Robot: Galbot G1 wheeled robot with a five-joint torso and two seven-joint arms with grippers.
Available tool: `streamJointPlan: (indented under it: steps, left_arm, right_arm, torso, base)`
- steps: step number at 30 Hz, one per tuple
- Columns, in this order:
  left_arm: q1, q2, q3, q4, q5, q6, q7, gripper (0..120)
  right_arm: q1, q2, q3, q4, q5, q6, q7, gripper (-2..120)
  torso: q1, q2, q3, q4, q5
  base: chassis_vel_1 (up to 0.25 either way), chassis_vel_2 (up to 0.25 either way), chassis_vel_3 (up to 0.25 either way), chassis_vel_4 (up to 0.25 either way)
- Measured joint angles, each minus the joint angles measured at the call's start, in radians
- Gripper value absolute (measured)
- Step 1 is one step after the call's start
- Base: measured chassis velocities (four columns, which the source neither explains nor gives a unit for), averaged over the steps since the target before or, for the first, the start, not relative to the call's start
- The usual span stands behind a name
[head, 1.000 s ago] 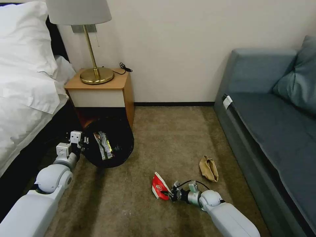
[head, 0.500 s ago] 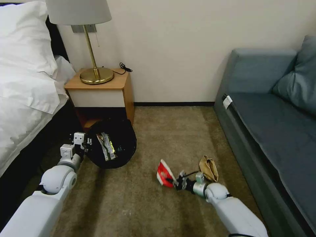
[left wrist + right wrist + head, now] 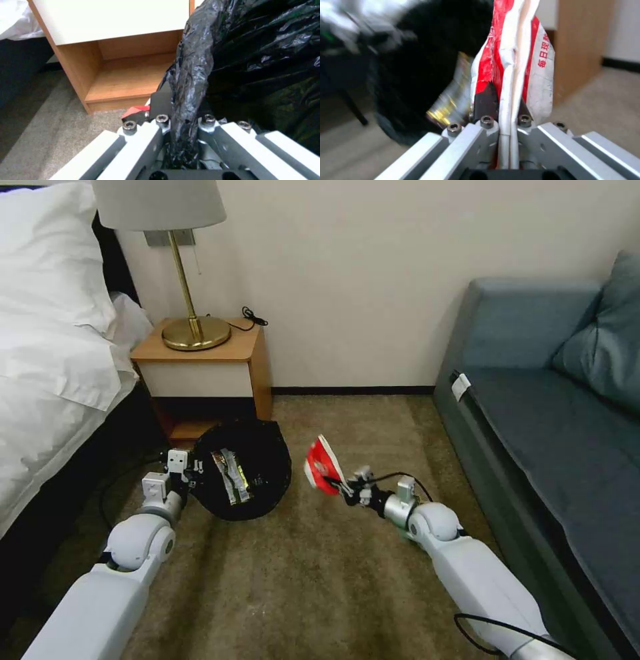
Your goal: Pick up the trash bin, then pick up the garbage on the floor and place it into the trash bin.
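Note:
The trash bin [image 3: 257, 460], with its crinkly black liner, hangs tilted in front of the nightstand, its mouth facing me. My left gripper [image 3: 195, 473] is shut on the liner at the bin's rim [image 3: 186, 82]. A gold-brown snack wrapper [image 3: 231, 484] lies inside the bin. Off the carpet and just right of the bin, my right gripper [image 3: 343, 488] is shut on a red-and-white paper carton [image 3: 321, 465]. In the right wrist view the carton [image 3: 515, 55] stands pinched between the fingers, with the black bin [image 3: 420, 62] and the wrapper [image 3: 450, 105] close behind it.
A wooden nightstand [image 3: 203, 360] with a brass lamp [image 3: 193, 330] stands behind the bin. The bed [image 3: 47, 367] runs along the left and a blue-grey sofa [image 3: 553, 407] along the right. Brown carpet [image 3: 300, 580] lies open between them.
My right gripper has lifted the carton off the carpet and carried it up and left, close to the bin. My left gripper has shifted the bin a little to the right.

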Motion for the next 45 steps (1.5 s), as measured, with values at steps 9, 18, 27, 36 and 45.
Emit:
streamJointPlan:
  steps: [9,18,27,36,45]
  left_arm:
    - [0.025,-0.018,-0.021,-0.032,-0.006,0.006,-0.022,2]
    - [0.027,-0.019,-0.019,-0.038,-0.012,0.008,-0.026,2]
    - [0.031,-0.014,-0.030,-0.038,-0.013,0.008,-0.024,2]
    - [0.036,-0.008,-0.039,-0.029,-0.016,0.002,-0.024,2]
    - [0.046,-0.003,-0.057,-0.028,-0.016,0.001,-0.011,2]
  right_arm:
    - [0.101,0.070,-0.160,0.028,0.050,-0.015,0.026,0]
    - [0.113,0.125,-0.217,-0.037,0.036,0.016,0.082,8]
    - [0.118,0.131,-0.235,-0.040,0.038,0.016,0.081,38]
    - [0.108,0.082,-0.181,-0.039,0.041,0.014,0.073,77]
    - [0.091,-0.001,-0.071,-0.149,0.016,0.031,0.037,99]
  torso:
    - [0.000,0.000,0.000,0.0003,-0.0002]
    - [0.000,0.000,0.000,0.0000,-0.0001]
    - [0.000,0.000,0.000,0.0001,-0.0001]
    - [0.000,0.000,0.000,0.0001,0.0002]
    - [0.000,0.000,0.000,-0.0001,0.0003]
  base:
    - [0.000,0.000,0.000,0.000]
    - [0.000,0.000,0.000,0.000]
    - [0.000,0.000,0.000,0.000]
    - [0.000,0.000,0.000,0.000]
    - [0.000,0.000,0.000,0.000]
